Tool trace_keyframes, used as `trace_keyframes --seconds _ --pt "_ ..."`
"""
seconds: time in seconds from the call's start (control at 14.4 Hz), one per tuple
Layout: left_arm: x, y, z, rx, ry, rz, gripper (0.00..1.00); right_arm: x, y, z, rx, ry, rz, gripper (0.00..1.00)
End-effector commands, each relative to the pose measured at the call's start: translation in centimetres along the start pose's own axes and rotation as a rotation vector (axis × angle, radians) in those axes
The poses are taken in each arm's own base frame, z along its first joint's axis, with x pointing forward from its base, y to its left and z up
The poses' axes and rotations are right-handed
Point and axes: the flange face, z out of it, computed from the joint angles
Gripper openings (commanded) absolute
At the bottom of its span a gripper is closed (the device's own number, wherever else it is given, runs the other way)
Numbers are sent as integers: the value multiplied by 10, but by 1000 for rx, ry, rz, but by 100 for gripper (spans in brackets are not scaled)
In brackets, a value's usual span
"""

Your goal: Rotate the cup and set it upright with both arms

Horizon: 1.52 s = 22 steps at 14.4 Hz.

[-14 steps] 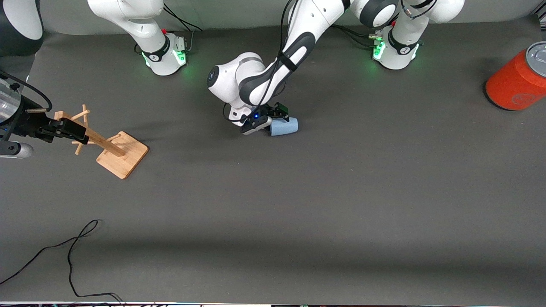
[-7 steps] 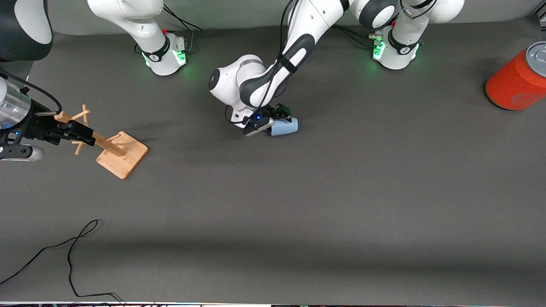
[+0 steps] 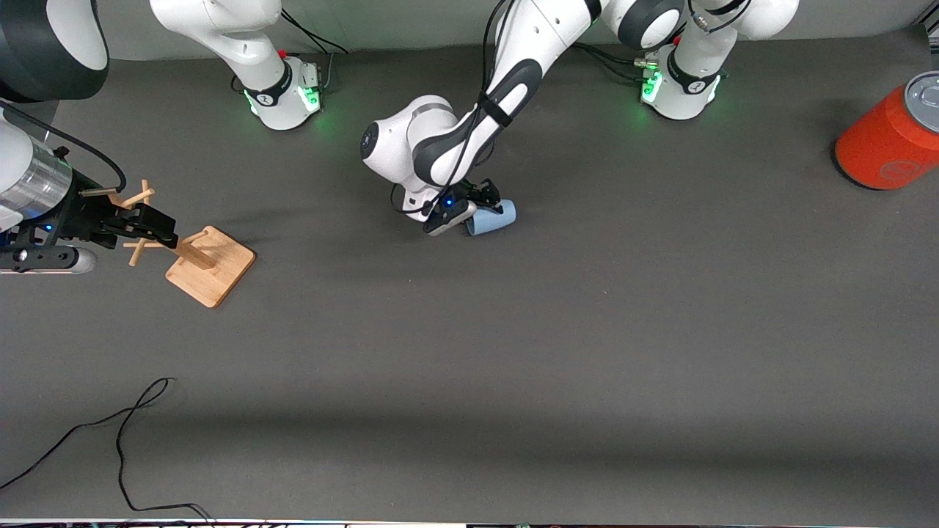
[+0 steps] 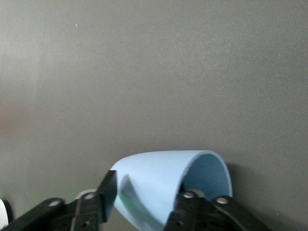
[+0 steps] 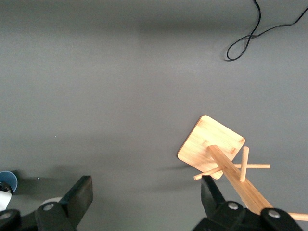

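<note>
The light-blue cup (image 3: pixel 494 218) lies on its side on the grey mat, mid-table, nearer the robots' bases than the front camera. My left gripper (image 3: pixel 480 204) is closing on it, with one finger on each side of its wall near the rim. In the left wrist view the cup (image 4: pixel 163 175) fills the space between the black fingers (image 4: pixel 108 192) of the left gripper (image 4: pixel 147 199). My right gripper (image 3: pixel 163 226) is open and empty, hovering over the wooden peg rack (image 3: pixel 198 257). In the right wrist view the right gripper (image 5: pixel 144 195) is wide apart above the mat and the peg rack.
The peg rack (image 5: pixel 219 147) stands at the right arm's end of the table. A large orange can (image 3: pixel 891 136) stands at the left arm's end. A black cable (image 3: pixel 125 440) lies near the front edge and also shows in the right wrist view (image 5: pixel 260 31).
My right gripper has moved over the peg rack toward the middle of the table. My left gripper has shifted slightly and the cup's open end has tipped up a little.
</note>
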Motion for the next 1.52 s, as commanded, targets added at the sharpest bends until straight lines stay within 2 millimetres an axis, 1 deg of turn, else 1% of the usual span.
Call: trace_keyframes --seconds 0.0,0.14,0.21,0.35,0.42,0.48,0.62,0.69,0.83,0.97,1.04,1.11,1.18,1.25,1.39,1.45 --pt "1 0 -3 6 -3 -43 0 -2 2 -4 -11 16 -15 100" --pt "2 -2 -8 0 -5 -47 0 -1 2 -3 -10 17 -15 100" --pt "5 -6 -14 -8 -6 -52 0 0 2 -3 -9 20 -15 100" --pt "33 -23 -28 -41 -43 -82 0 1 2 -2 -8 20 -15 100" --pt "53 -37 -38 -66 -72 -102 0 1 3 -2 -10 22 -14 100" --pt "74 -56 -52 -100 -95 -125 0 2 3 -2 -9 29 -15 100" --pt "115 -91 -70 -164 -152 -118 0 3 3 -3 -8 35 -15 100" --pt "132 -114 -84 -210 -178 -104 0 3 2 -4 -8 43 -15 100" --pt "171 -168 -85 -295 -224 -105 0 5 3 -4 -7 49 -14 100" --pt "183 -205 -70 -384 -217 -90 0 6 3 -4 -6 57 -14 100" --pt "182 -220 -57 -427 -213 -74 0 6 2 -5 -6 58 -15 100" --pt "176 -229 -44 -472 -199 -38 0 7 2 -4 -6 58 -15 100" --pt "168 -234 -27 -513 -186 -18 0 7 2 -3 -5 61 -16 100" --pt "162 -235 -8 -558 -165 -8 0 8 2 -3 -4 69 -16 100" --pt "147 -220 29 -636 -154 28 0 9 2 -4 -4 74 -16 100" --pt "141 -215 42 -665 -150 44 0 9 2 -5 -3 78 -16 100"
